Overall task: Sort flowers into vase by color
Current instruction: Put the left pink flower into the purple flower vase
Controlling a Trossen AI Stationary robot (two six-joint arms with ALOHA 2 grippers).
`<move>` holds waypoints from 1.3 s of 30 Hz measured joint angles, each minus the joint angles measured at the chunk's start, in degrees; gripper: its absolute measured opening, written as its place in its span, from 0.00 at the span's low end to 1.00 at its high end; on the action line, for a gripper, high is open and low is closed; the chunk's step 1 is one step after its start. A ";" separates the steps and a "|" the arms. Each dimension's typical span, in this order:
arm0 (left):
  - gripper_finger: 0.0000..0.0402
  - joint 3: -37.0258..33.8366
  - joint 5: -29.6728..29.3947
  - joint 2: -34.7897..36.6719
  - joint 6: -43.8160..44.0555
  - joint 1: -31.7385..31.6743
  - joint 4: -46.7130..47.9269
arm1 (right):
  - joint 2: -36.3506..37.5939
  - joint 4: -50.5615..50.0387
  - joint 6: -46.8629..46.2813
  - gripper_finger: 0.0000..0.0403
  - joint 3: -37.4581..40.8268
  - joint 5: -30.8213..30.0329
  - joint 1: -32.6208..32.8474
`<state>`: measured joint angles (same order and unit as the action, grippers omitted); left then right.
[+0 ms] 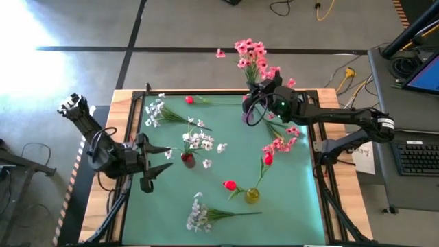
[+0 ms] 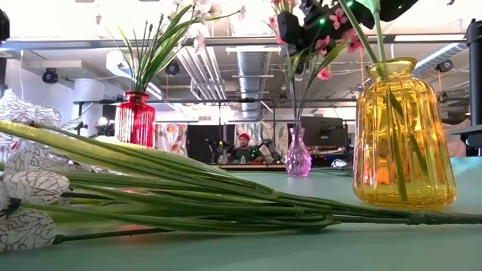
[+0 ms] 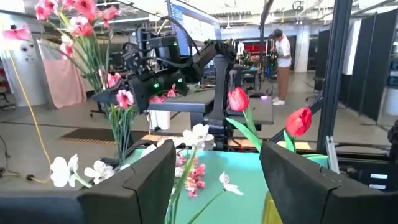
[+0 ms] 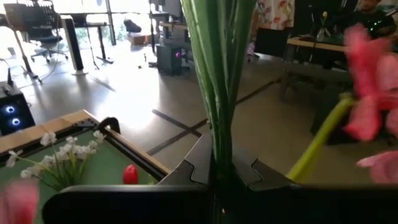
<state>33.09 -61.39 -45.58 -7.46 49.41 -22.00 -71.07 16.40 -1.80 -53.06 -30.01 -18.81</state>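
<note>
From above, the green tabletop [image 1: 295, 185] carries white sprays [image 1: 206, 216], a red bud [image 1: 230, 184] and three vases. The right hand [image 1: 255, 103] grips a pink spray [image 1: 252, 55] at the far edge; the left hand [image 1: 152, 166] waits wide apart. At table level, stems [image 2: 188, 199] block the yellow vase [image 2: 403, 135]; a person [image 2: 242, 149] sits behind.

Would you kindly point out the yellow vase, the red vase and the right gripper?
yellow vase [image 2: 404, 135], low view, ribbed glass body.
red vase [image 2: 136, 119], low view, glass body.
right gripper [image 4: 221, 168], right wrist view, between its fingertips.
</note>
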 joint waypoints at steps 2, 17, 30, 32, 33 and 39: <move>0.55 0.46 0.02 -0.72 0.02 0.00 0.06 | -0.86 0.03 0.00 0.02 0.05 0.04 0.00; 0.55 1.83 -1.43 -2.82 -1.88 0.00 1.16 | -4.90 1.02 0.89 0.02 0.07 0.05 0.02; 0.55 1.80 -2.65 -2.80 -2.98 0.00 1.50 | -2.23 0.15 2.47 0.02 0.09 0.02 0.00; 0.55 1.80 -2.65 -2.80 -3.50 0.00 1.51 | -1.65 -0.10 2.45 0.02 0.09 0.02 0.02; 0.55 1.80 -2.66 -2.80 -3.78 0.00 1.51 | -1.44 -0.19 2.58 0.02 0.09 0.02 0.02; 0.55 1.78 -2.66 -2.80 -4.27 0.00 1.50 | -0.41 -1.06 3.19 0.02 0.09 -0.26 0.02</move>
<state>34.87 -64.05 -48.38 -11.73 49.41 -20.49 -71.48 15.34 1.39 -52.97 -30.27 -18.79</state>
